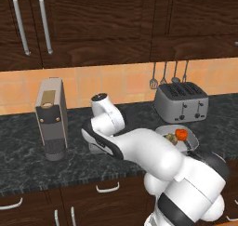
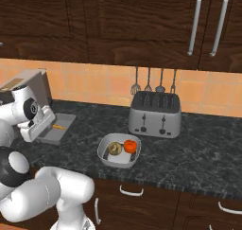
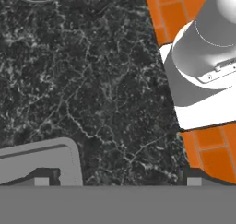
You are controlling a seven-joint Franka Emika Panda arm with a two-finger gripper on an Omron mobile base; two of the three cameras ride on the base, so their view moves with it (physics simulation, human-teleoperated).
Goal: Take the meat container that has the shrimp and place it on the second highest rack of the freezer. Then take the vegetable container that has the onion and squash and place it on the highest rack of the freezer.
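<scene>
Lengthwise, the meat container (image 2: pixel 57 128) runs toward the backsplash beneath the wide-open claw (image 3: pixel 115 180)

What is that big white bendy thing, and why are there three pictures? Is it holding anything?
The white bendy thing is a robot arm. Two cameras ride behind it, one on its left and one on its right, so two pictures show the same kitchen counter from two sides. The third camera sits on the robot's hand and looks down along its fingers.

On the dark counter stand a silver toaster and a coffee machine. There is a pale round bowl with vegetables inside. Beside the arm lies the meat container, a grey tray with a tiny orange shrimp in it.

The gripper, the robot's two-finger hand, is open just above the counter with one fingertip by the tray's corner. It holds nothing.
</scene>
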